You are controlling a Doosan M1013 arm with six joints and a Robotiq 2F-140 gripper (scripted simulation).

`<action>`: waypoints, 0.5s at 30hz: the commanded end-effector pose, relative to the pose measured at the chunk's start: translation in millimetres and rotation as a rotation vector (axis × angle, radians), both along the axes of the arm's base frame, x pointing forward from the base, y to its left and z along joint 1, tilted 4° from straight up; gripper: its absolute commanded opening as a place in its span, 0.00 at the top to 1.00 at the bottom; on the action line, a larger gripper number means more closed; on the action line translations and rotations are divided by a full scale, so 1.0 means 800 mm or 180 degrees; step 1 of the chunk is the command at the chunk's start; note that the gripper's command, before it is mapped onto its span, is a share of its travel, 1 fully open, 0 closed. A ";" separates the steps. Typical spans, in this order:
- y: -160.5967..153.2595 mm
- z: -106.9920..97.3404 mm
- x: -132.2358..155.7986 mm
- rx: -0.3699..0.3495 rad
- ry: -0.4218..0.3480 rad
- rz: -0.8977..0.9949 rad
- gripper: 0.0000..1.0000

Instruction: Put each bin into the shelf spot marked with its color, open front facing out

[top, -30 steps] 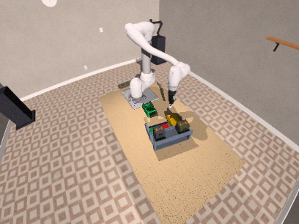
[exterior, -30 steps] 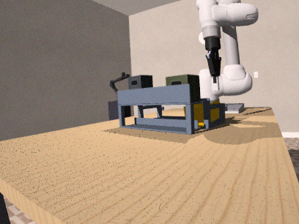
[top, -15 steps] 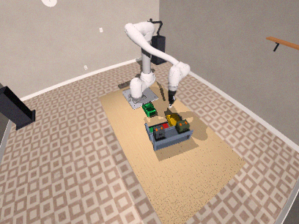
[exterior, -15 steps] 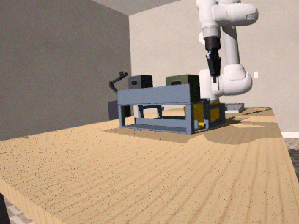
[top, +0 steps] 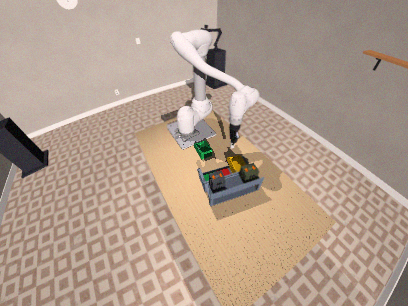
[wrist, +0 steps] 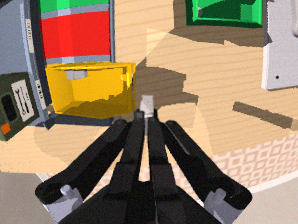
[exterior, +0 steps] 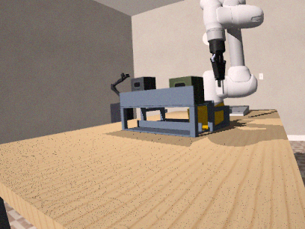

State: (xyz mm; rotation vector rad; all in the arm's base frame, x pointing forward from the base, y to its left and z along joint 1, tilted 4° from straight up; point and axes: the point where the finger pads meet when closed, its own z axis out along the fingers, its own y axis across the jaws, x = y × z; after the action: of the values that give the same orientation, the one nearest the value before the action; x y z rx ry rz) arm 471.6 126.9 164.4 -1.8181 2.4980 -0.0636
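A clenched, ungrasping hand (top: 232,145) (exterior: 220,87) (wrist: 147,103) is hovering just beside the yellow bin (top: 236,163) (exterior: 219,117) (wrist: 92,90), which is sitting in the blue-gray shelf (top: 235,194) (exterior: 157,97) (wrist: 112,30), while the green bin (top: 203,149) (wrist: 227,14) is resting on the surface (top: 280,220) (exterior: 149,172) (wrist: 150,45) near the robot's base plate (top: 212,133) (exterior: 239,110) (wrist: 282,65).

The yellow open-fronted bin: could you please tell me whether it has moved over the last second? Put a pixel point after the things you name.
No, the yellow open-fronted bin (top: 237,164) (exterior: 220,115) (wrist: 92,92) sits at the same end of the blue-grey shelf (top: 235,194) (exterior: 157,97) as before.
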 end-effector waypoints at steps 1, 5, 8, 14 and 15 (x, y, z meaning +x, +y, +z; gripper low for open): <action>0.001 -0.012 0.001 0.0014 -0.0005 0.0006 0.90; 0.001 -0.027 0.002 0.0014 -0.0005 0.0005 0.90; 0.001 -0.039 0.002 0.0014 -0.0005 0.0005 0.90; 0.001 -0.062 0.004 0.0014 -0.0005 0.0004 0.90; 0.001 -0.062 0.004 0.0014 -0.0005 0.0004 0.90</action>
State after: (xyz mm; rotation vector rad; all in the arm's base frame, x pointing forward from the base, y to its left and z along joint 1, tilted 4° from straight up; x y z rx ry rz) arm 473.3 127.6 123.0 -1.8202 2.4975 -0.0614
